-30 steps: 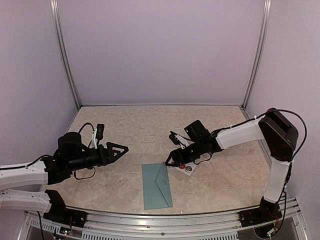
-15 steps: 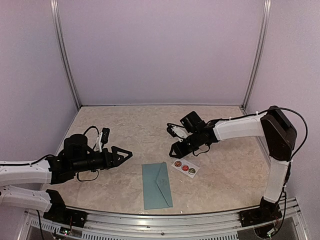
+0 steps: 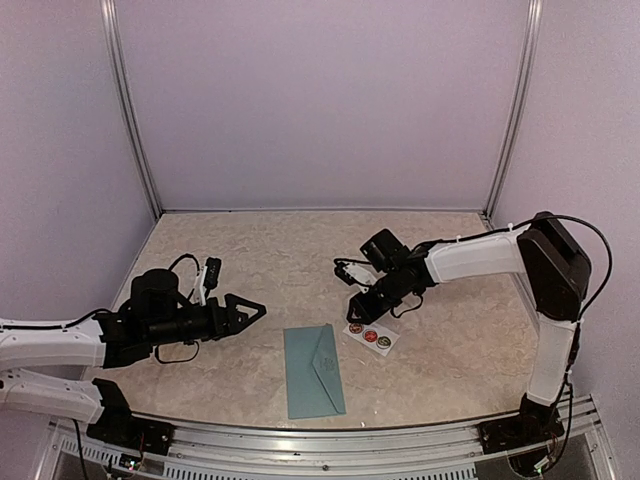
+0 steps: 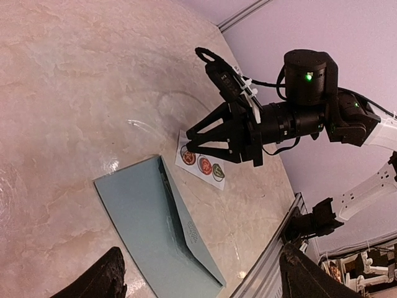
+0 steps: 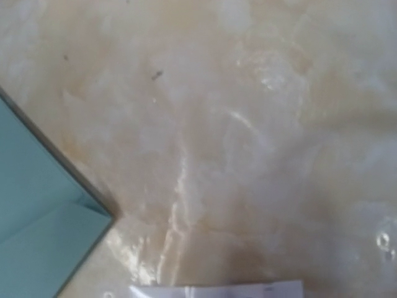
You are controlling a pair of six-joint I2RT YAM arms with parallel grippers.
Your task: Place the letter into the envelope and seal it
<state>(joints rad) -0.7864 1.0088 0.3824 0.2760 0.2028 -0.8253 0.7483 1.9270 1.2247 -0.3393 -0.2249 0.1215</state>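
The teal envelope (image 3: 314, 372) lies flat near the table's front, its triangular flap folded down; it also shows in the left wrist view (image 4: 149, 223) and the right wrist view (image 5: 31, 211). The letter is not in view. My left gripper (image 3: 252, 311) is open and empty, hovering left of the envelope; its fingertips (image 4: 99, 279) are off to the left of the envelope's far end. My right gripper (image 3: 354, 312) hovers just behind the white sticker strip (image 3: 371, 337), its jaws apart and empty in the left wrist view (image 4: 187, 141). Its own camera shows no fingers.
The sticker strip (image 4: 201, 164) carries three round stickers and lies right of the envelope's top corner; its edge shows in the right wrist view (image 5: 217, 290). A metal rail (image 3: 330, 440) runs along the table's front edge. Lilac walls enclose the other sides.
My right gripper lifted off the sticker strip, drew back, then came down towards it again. My left gripper stayed nearly in place. The envelope has not moved; the strip has shifted slightly to the right and towards the table's front.
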